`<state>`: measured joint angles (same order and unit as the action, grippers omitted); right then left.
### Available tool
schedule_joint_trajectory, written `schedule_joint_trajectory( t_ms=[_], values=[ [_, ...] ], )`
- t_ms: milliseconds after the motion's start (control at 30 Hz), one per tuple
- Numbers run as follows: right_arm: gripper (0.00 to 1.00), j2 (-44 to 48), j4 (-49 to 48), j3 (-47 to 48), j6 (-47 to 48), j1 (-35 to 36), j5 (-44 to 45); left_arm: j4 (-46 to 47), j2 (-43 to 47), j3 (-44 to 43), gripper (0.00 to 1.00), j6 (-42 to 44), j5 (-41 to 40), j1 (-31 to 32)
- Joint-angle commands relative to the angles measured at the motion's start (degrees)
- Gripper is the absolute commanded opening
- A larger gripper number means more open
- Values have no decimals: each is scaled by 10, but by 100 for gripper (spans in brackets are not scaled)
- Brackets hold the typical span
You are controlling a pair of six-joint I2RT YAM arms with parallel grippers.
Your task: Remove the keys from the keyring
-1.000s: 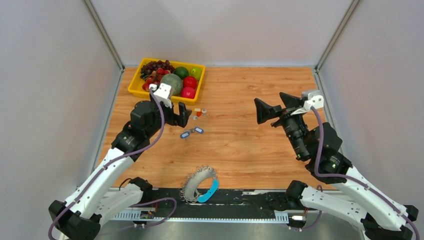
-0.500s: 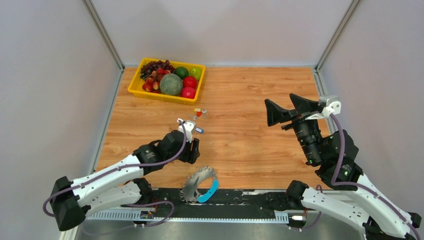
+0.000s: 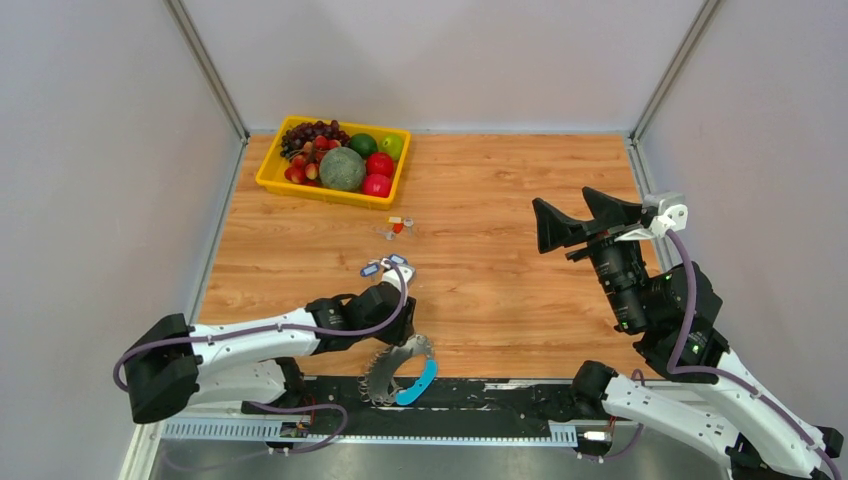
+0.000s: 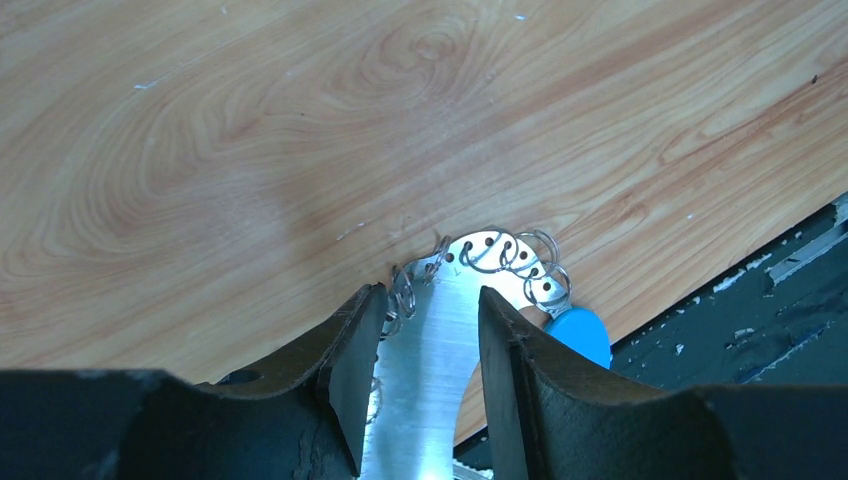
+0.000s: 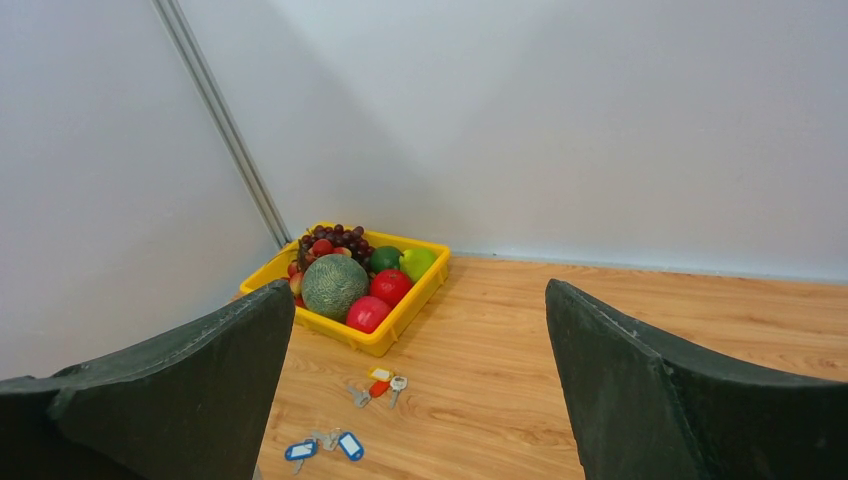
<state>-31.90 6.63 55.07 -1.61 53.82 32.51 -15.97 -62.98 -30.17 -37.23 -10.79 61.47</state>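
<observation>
The keyring [image 3: 398, 368] lies at the table's near edge, a hoop fringed with silvery rings and with one blue arc [image 3: 427, 381]. My left gripper [image 3: 394, 338] reaches down onto its far side. In the left wrist view the hoop's flat metal band [image 4: 440, 340] fills the gap between the left gripper's [image 4: 432, 300] two fingers, which are still closing above it. Loose keys lie on the wood: a blue-tagged pair [image 3: 385, 266] [image 5: 325, 446] and a red and orange group [image 3: 397, 226] [image 5: 380, 385]. My right gripper [image 3: 565, 207] [image 5: 420, 300] hangs open above the right side, holding nothing.
A yellow fruit tray [image 3: 268, 180] [image 5: 402, 330] with a melon, apples and grapes stands at the back left. A black rail [image 3: 500, 395] runs along the near edge under the keyring. Grey walls close the table on three sides.
My left arm swung from near the fruit tray down to the keyring at the near edge, and its jaws narrowed over the metal band. The right arm shifted slightly right and stayed open.
</observation>
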Motion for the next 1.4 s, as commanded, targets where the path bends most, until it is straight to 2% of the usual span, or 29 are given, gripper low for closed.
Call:
schedule_joint_trajectory(
  t_ms=[0, 333, 467, 600, 667, 767, 800, 933, 1100, 1300, 1367],
  values=[
    [100, -3, -2, 8, -2, -1, 1, 60, -23, 4, 49, -25, 8, 8],
    [100, 5, -2, 6, -2, -1, -1, 69, -63, 3, 48, -17, -13, 8],
    [100, 5, -2, 6, -2, -1, -3, 65, -77, 3, 44, -20, -15, 8],
    [100, 4, -2, 5, -2, -1, -3, 69, -91, 5, 33, -21, -10, 8],
    [100, 4, -2, 5, -2, 0, -4, 75, -95, 5, 24, -23, -1, 8],
    [100, 4, -2, 5, -3, 0, -4, 72, -98, -2, 3, -22, 8, 8],
    [100, 4, -2, 6, -3, -1, -4, 62, -96, -5, 1, -18, 4, 8],
    [100, 1, -2, 6, -3, 0, -5, 4, -72, -45, 0, 9, -28, 7],
    [100, -13, 0, 9, -8, -1, -12, -72, -36, -140, 0, 47, -44, -2],
    [100, -17, 10, -7, 11, -1, -128, -154, 6, -231, 0, 89, -60, -18],
    [100, -22, 13, -14, 28, -1, -139, -165, 23, -254, 0, 103, -69, -22]
  ],
)
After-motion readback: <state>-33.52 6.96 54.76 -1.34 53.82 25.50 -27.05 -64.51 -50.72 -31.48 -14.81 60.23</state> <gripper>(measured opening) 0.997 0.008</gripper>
